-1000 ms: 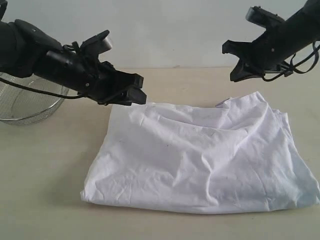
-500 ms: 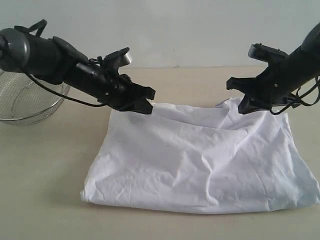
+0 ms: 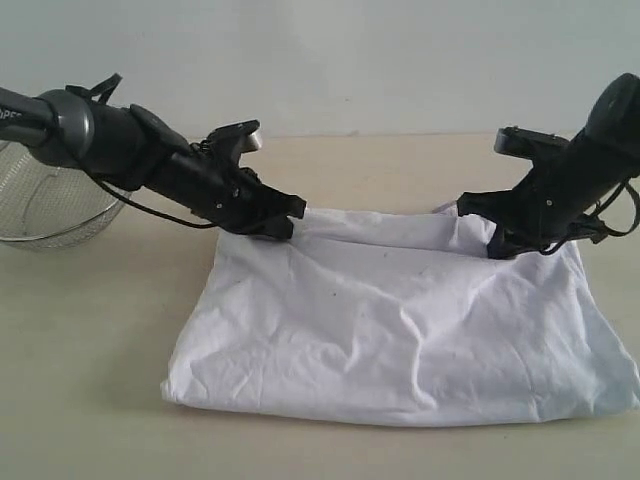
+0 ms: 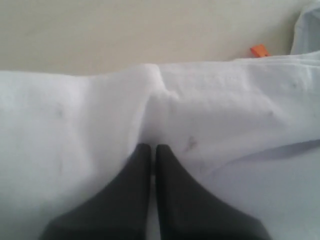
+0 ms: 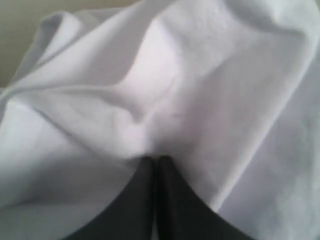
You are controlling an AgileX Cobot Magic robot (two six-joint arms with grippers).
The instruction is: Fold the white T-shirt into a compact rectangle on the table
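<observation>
The white T-shirt (image 3: 400, 320) lies crumpled on the table (image 3: 90, 350), plain white side up. My left gripper (image 3: 297, 212) is at the shirt's far left edge. In the left wrist view that gripper (image 4: 152, 147) is shut, with a sliver of white cloth (image 4: 225, 100) pinched between its fingers. My right gripper (image 3: 488, 242) is down on the shirt's far right part. In the right wrist view it (image 5: 156, 159) is shut, tips pressed into bunched cloth (image 5: 200, 75), and no cloth shows between the fingers.
A wire-mesh metal bowl (image 3: 40, 200) stands at the far left, behind the left arm. A small orange bit (image 4: 259, 50) lies on the table beyond the shirt's edge in the left wrist view. Bare tabletop surrounds the shirt.
Both arms came down to the shirt's far edge. The left gripper shut on the cloth. The right gripper dropped from mid-air onto the shirt's raised far right corner, pushing it down.
</observation>
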